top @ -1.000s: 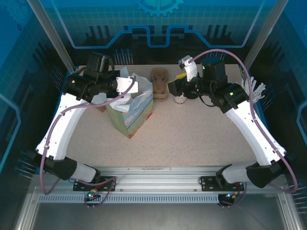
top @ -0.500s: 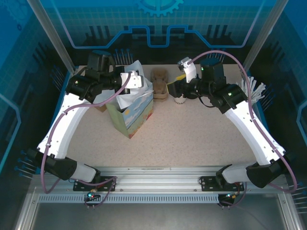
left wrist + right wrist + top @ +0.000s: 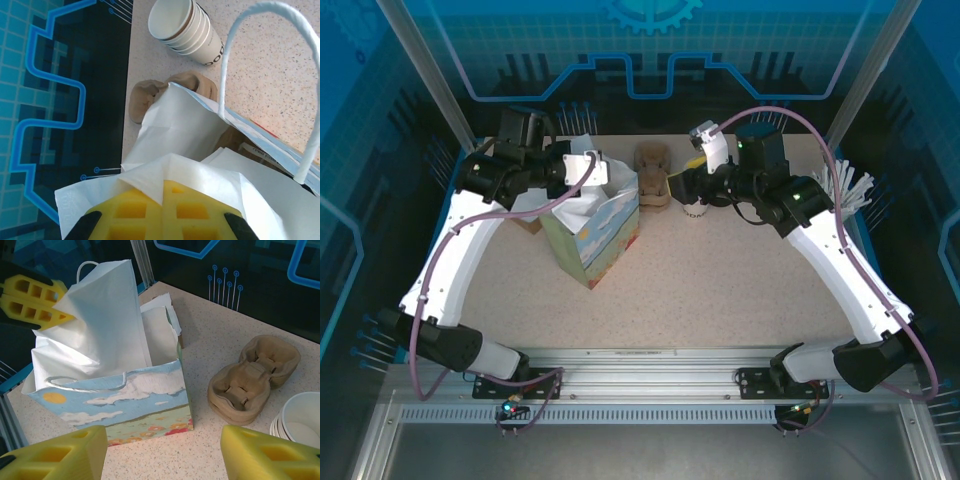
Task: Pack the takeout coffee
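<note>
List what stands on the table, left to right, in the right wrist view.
Sky-and-cloud printed paper gift bag, its white wall pinched by the left gripper → brown moulded-pulp cup carrier → stack of white paper cups.

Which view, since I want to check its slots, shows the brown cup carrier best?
The right wrist view: the cup carrier lies whole and unobstructed beside the gift bag. The top external view shows the carrier small and coarse. The left wrist view shows an edge of it behind the bag's white paper.
</note>
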Action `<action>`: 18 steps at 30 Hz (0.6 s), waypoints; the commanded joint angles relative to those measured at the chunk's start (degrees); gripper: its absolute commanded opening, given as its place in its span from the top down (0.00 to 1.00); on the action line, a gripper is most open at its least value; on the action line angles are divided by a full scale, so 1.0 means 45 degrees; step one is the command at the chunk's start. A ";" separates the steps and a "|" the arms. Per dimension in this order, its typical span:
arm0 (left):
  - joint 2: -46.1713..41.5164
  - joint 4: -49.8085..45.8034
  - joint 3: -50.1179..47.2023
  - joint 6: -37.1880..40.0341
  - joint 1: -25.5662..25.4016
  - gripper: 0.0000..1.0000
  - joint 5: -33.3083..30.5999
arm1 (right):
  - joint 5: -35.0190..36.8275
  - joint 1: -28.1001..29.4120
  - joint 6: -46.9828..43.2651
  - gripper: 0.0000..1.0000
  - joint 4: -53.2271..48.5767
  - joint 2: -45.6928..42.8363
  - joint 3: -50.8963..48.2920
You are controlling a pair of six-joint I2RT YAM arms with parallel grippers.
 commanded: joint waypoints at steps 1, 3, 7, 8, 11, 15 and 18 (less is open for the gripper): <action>-0.0213 -0.0401 -0.0760 0.0044 0.0047 0.98 -0.0317 | -0.0165 -0.0152 0.0155 0.37 0.0302 0.0076 -0.0191; -0.0314 -0.0264 -0.1223 -0.0171 0.0047 0.97 -0.0308 | -0.0183 -0.0160 0.0181 0.37 0.0322 0.0095 -0.0232; -0.0759 0.0347 -0.2327 -0.1165 0.0047 0.92 0.0187 | -0.0184 -0.0150 0.0172 0.37 0.0381 0.0112 -0.0342; -0.0884 0.0588 -0.2543 -0.1559 0.0047 0.91 0.0288 | -0.0195 -0.0150 0.0172 0.37 0.0359 0.0144 -0.0360; -0.1257 0.1170 -0.2925 -0.2705 0.0047 0.85 0.0221 | -0.0203 -0.0174 0.0148 0.37 0.0351 0.0134 -0.0379; -0.1810 0.1599 -0.2867 -0.4435 0.0047 0.74 0.0338 | -0.0199 -0.0189 0.0154 0.37 0.0381 0.0133 -0.0415; -0.2539 0.2225 -0.3195 -0.5677 0.0063 0.57 0.0464 | -0.0237 -0.0192 0.0171 0.37 0.0428 0.0133 -0.0476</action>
